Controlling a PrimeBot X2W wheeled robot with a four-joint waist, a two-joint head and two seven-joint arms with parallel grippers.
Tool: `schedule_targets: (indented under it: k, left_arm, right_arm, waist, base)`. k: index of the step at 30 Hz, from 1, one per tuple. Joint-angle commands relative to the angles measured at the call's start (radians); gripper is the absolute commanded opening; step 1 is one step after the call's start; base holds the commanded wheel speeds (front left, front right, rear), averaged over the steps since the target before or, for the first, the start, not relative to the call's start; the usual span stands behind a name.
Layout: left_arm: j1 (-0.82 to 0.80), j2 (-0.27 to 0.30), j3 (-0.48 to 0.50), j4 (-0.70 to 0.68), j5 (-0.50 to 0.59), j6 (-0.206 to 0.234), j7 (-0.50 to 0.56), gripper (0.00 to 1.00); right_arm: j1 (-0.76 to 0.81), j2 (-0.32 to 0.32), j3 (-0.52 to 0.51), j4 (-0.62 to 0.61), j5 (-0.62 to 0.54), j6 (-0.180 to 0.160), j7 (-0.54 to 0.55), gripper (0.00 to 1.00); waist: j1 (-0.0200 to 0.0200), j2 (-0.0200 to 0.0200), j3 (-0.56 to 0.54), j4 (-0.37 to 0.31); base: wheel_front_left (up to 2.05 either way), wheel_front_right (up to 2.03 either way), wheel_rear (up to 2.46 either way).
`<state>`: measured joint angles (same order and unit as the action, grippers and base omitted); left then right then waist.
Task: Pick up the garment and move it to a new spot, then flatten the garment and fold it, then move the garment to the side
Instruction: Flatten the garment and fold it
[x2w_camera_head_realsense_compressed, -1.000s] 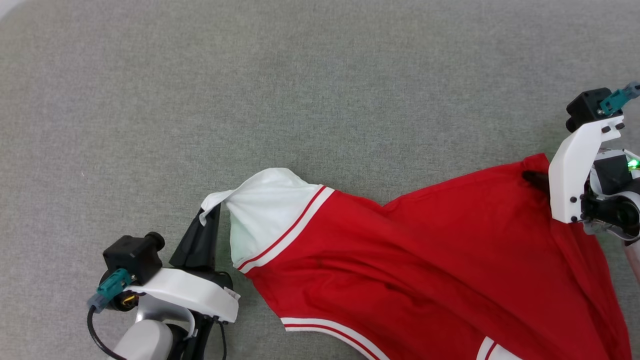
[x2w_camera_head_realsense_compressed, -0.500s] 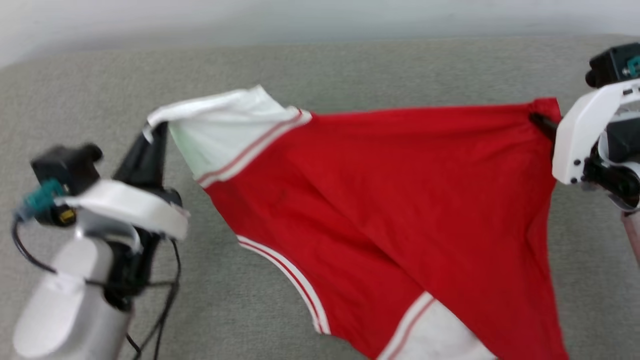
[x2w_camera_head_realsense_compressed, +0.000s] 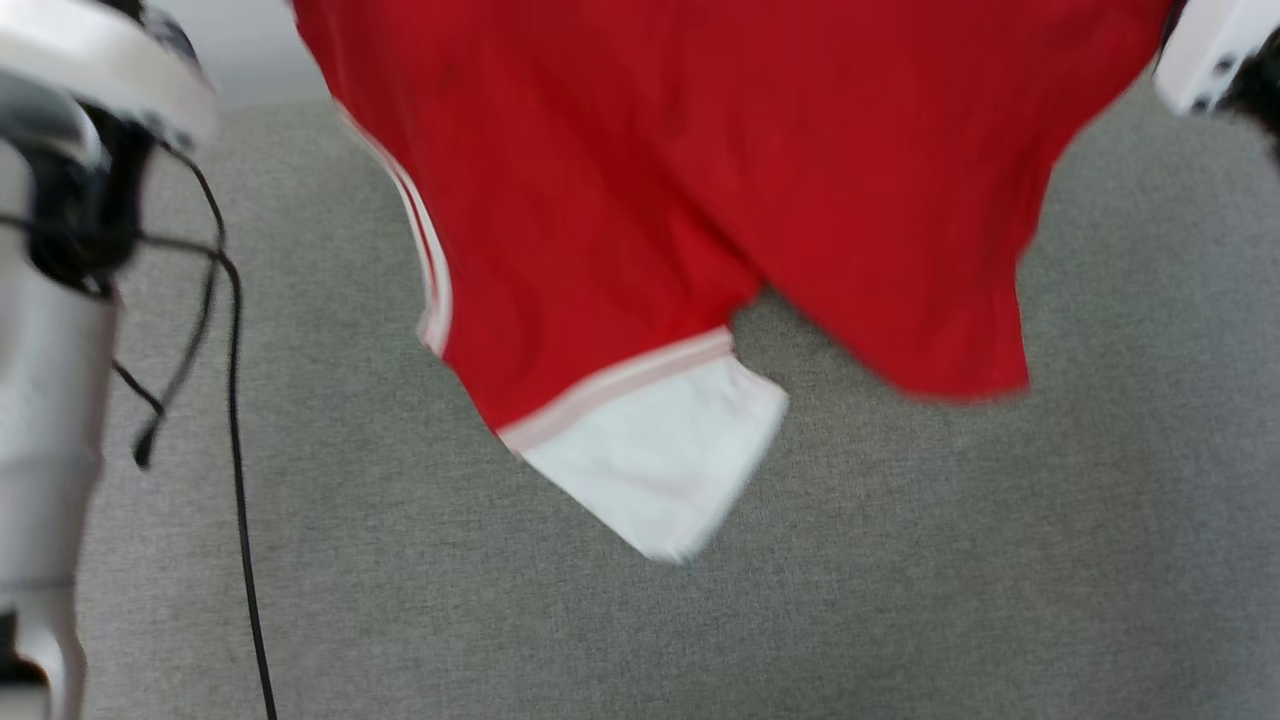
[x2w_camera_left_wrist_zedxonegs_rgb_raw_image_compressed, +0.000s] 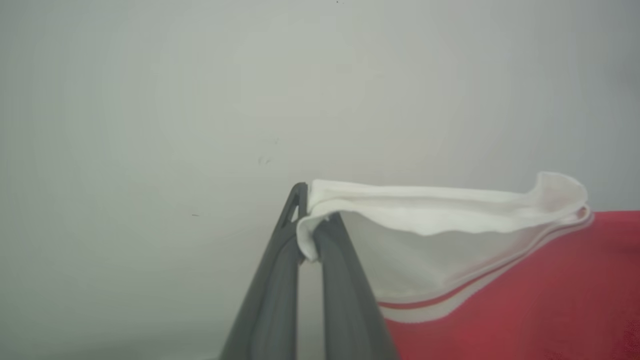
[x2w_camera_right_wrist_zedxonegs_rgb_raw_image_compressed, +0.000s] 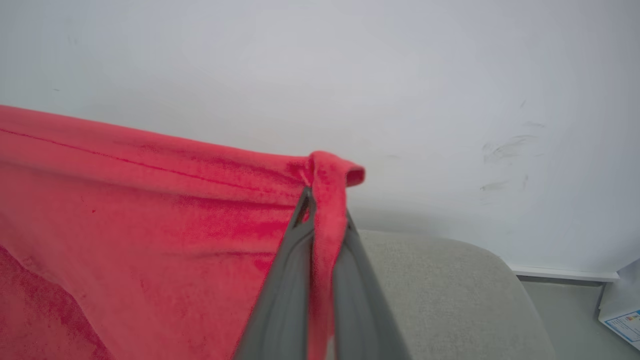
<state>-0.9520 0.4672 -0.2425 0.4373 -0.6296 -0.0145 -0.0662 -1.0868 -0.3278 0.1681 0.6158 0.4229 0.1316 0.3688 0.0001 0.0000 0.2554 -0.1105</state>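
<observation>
The red garment (x2w_camera_head_realsense_compressed: 700, 170) hangs in the air above the grey surface, spread between my two arms, with one white sleeve end (x2w_camera_head_realsense_compressed: 660, 470) dangling lowest. In the left wrist view my left gripper (x2w_camera_left_wrist_zedxonegs_rgb_raw_image_compressed: 307, 220) is shut on the edge of the other white sleeve end (x2w_camera_left_wrist_zedxonegs_rgb_raw_image_compressed: 425, 220). The right wrist view has my right gripper (x2w_camera_right_wrist_zedxonegs_rgb_raw_image_compressed: 320, 200) shut on a bunched red corner of the garment (x2w_camera_right_wrist_zedxonegs_rgb_raw_image_compressed: 150, 210). In the head view both pairs of fingertips lie above the top edge; the left forearm (x2w_camera_head_realsense_compressed: 50, 330) and a white part of the right wrist (x2w_camera_head_realsense_compressed: 1200, 50) are there.
A grey fabric-covered surface (x2w_camera_head_realsense_compressed: 900, 560) lies under the hanging cloth. A black cable (x2w_camera_head_realsense_compressed: 235, 420) dangles from the left arm. A pale wall (x2w_camera_right_wrist_zedxonegs_rgb_raw_image_compressed: 350, 65) stands behind. A floor strip and a white box (x2w_camera_right_wrist_zedxonegs_rgb_raw_image_compressed: 620, 310) lie past the surface's rounded corner.
Both arms have lifted the garment off the surface and raised it high, stretched between them. The head view has shifted too, so the grippers now sit beyond its top edge.
</observation>
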Motion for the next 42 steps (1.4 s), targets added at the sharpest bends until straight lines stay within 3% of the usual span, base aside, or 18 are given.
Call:
schedule_targets:
  k: [1, 13, 21, 31, 37, 42]
  left_arm:
    - [-0.09, 0.018, 0.009, 0.043, 0.017, -0.003, -0.014, 0.0]
    - [-0.532, 0.054, 0.016, 0.224, 0.077, -0.021, -0.069, 0.0]
    - [-0.646, 0.049, 0.013, 0.339, 0.07, -0.044, -0.098, 0.0]
    - [-0.536, -0.003, 0.012, 0.443, 0.006, -0.097, -0.172, 0.0]
    - [-0.307, -0.017, 0.031, 0.413, -0.047, -0.112, -0.195, 0.0]
    - [-0.064, -0.018, 0.064, 0.309, -0.067, -0.113, -0.201, 0.0]
  right_arm:
    - [-0.065, 0.005, -0.022, 0.02, -0.026, -0.002, -0.027, 0.0]
    - [-0.379, 0.001, -0.082, 0.082, -0.13, -0.002, -0.156, 0.0]
    - [-0.49, 0.017, -0.052, 0.177, -0.127, -0.003, -0.221, 0.0]
    - [-0.451, 0.035, 0.052, 0.297, -0.043, -0.002, -0.281, 0.0]
    - [-0.26, 0.014, 0.157, 0.285, 0.041, -0.002, -0.329, 0.0]
    - [-0.07, -0.023, 0.21, 0.25, 0.105, -0.002, -0.369, 0.0]
  waist:
    - [-0.0001, 0.0, 0.039, -0.006]
    - [-0.0001, 0.0, 0.2, 0.02]
    - [-0.0001, 0.0, 0.318, 0.034]
    - [-0.0001, 0.0, 0.39, 0.067]
    - [-0.0001, 0.0, 0.321, 0.078]
    - [-0.0001, 0.0, 0.254, 0.09]
  base:
    - [0.0, 0.0, 0.0]
    - [0.0, 0.0, 0.0]
    - [0.0, 0.0, 0.0]
    - [0.0, 0.0, 0.0]
    - [0.0, 0.0, 0.0]
    - [0.0, 0.0, 0.0]
